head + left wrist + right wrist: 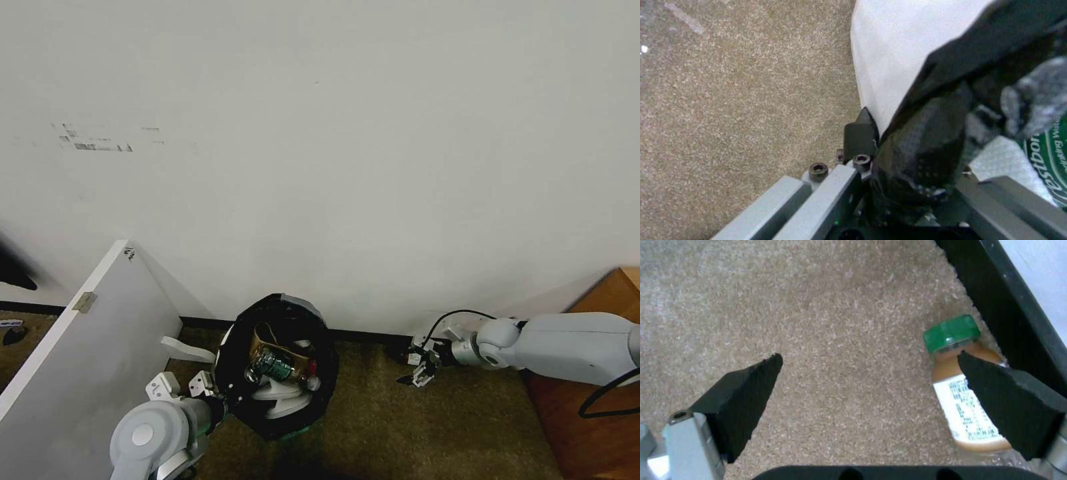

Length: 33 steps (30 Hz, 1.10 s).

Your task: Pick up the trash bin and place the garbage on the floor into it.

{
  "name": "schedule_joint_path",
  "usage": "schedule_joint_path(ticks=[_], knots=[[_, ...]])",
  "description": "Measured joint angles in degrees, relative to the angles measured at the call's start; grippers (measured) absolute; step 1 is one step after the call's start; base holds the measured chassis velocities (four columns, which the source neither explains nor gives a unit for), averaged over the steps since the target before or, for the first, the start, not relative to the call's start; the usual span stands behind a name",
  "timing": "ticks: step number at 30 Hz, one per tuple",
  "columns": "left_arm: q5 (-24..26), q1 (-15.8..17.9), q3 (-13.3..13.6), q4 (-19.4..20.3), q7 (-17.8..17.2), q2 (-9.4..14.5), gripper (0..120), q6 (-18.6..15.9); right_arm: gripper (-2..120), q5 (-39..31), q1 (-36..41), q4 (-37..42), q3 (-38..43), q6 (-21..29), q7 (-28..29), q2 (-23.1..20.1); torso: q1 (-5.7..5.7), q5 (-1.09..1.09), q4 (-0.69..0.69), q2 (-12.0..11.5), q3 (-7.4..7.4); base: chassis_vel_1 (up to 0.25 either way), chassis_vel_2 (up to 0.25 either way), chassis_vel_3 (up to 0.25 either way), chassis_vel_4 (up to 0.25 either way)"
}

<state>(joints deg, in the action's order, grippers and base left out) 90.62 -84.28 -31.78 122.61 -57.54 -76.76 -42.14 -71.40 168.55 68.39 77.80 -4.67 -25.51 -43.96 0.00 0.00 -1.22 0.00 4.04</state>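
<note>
The trash bin [277, 363], white with a black bag over its rim, is held off the floor [433, 427] and tipped toward me. Garbage inside it includes a brown paper bag [267, 340], a green-labelled bottle [270, 365] and white slippers [280, 397]. My left gripper [217, 402] is shut on the bin's rim; in the left wrist view one finger [860, 131] presses the white wall [889, 50] and black bag [942, 116]. My right gripper [868, 356] hangs open low over the carpet. A green-capped bottle [958, 386] lies by the baseboard, partly behind one finger [1009, 400].
A white panel [80, 360] leans at the left, close to the bin. A wooden piece of furniture [600, 400] stands at the right under my right arm. The black baseboard [1009, 306] and white wall close off the far side. Bare carpet lies between bin and right gripper.
</note>
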Motion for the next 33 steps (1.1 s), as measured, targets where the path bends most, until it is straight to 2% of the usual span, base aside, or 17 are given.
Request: schedule_joint_path(ticks=[19, 33], knots=[[-0.13, 0.00, 0.06, -0.37, 0.33, 0.14, 0, 0.00, 100, 0.33, 0.06, -0.43, 0.81, -0.09, -0.23, 1.69, 0.00, 0.00, 0.00, 0.00, 0.00, 0.000, 0.000, 0.000, 0.000], [-0.34, 0.38, -0.03, -1.05, 0.64, 0.00, 0, 0.00, 100, 0.14, 0.09, -3.88, 1.01, -0.62, -1.45, 0.66, 0.00, -0.01, 0.00, 0.00, 0.00, 0.000, 0.000, 0.000, 0.000]])
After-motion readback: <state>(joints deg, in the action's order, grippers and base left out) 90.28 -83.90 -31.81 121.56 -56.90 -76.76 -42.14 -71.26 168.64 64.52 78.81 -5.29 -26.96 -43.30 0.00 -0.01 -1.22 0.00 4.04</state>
